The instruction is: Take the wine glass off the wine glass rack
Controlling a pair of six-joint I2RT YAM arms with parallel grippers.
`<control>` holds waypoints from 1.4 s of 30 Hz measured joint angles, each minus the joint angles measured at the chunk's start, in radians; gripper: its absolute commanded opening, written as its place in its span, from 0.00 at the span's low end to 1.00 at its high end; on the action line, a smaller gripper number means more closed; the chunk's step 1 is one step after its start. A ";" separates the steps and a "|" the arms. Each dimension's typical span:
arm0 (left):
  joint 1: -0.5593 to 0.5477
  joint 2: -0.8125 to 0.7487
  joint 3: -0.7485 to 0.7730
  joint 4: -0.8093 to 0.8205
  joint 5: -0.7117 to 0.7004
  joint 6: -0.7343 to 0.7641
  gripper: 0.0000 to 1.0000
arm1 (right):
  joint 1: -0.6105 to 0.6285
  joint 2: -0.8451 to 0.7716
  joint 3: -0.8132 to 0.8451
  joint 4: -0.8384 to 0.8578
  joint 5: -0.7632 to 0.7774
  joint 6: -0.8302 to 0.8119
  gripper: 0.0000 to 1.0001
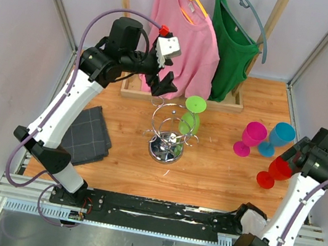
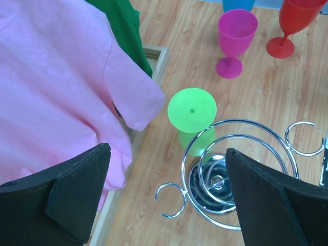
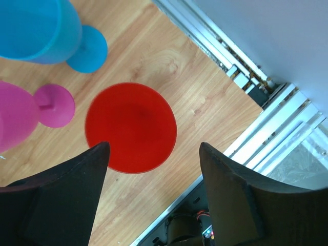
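The chrome wine glass rack (image 1: 165, 149) stands mid-table on its round mirrored base (image 2: 213, 182). A green wine glass (image 1: 191, 116) hangs upside down from one of its looping arms, foot up (image 2: 192, 109). My left gripper (image 1: 163, 85) hovers above and behind the rack, open, with nothing between its fingers; in the left wrist view the left gripper (image 2: 166, 151) frames an empty hook. At the right, a red wine glass (image 1: 273, 171) stands upright on the table. My right gripper (image 3: 154, 149) is open just above the red glass (image 3: 130, 127), its fingers apart from it.
A pink glass (image 1: 250, 137) and a blue glass (image 1: 278, 138) stand behind the red one. A wooden clothes rack at the back holds a pink sweater (image 1: 186, 39) and a green shirt (image 1: 232, 46). A dark grey cloth (image 1: 87, 136) lies at the left. The table edge runs just right of the red glass.
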 measured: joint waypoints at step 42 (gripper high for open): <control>0.097 0.031 -0.042 0.066 -0.238 -0.282 0.99 | 0.734 0.431 0.418 0.298 -0.497 0.449 0.61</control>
